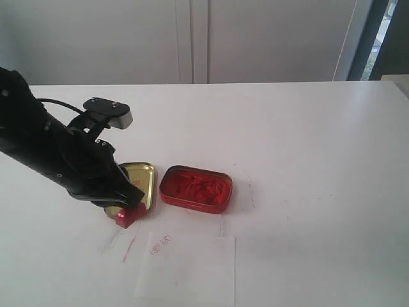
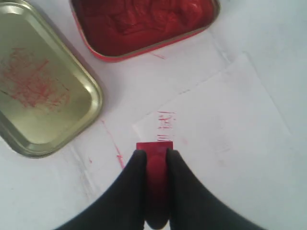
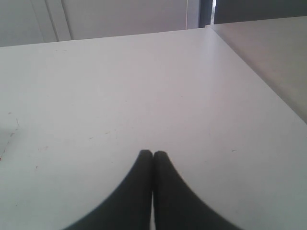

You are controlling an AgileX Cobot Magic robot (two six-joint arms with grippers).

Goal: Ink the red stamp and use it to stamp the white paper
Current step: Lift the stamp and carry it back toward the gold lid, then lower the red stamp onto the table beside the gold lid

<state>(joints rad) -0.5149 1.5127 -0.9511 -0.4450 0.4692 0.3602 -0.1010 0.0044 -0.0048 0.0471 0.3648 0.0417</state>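
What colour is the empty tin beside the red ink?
The empty tin is gold with faint red smears; left wrist view.

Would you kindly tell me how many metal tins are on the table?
2: a gold tin at the left, and a red ink-filled tin just right of it in the exterior view. None appears hidden.

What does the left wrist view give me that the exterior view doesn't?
Left wrist only: the left gripper with a finger pressed on each side of the red stamp; the exterior view hides that grip. Exterior only: the front part of the left arm, the cabinet doors and the table's far edge. Both: stamp, gold lid, red ink tin, white paper with a faint red print.
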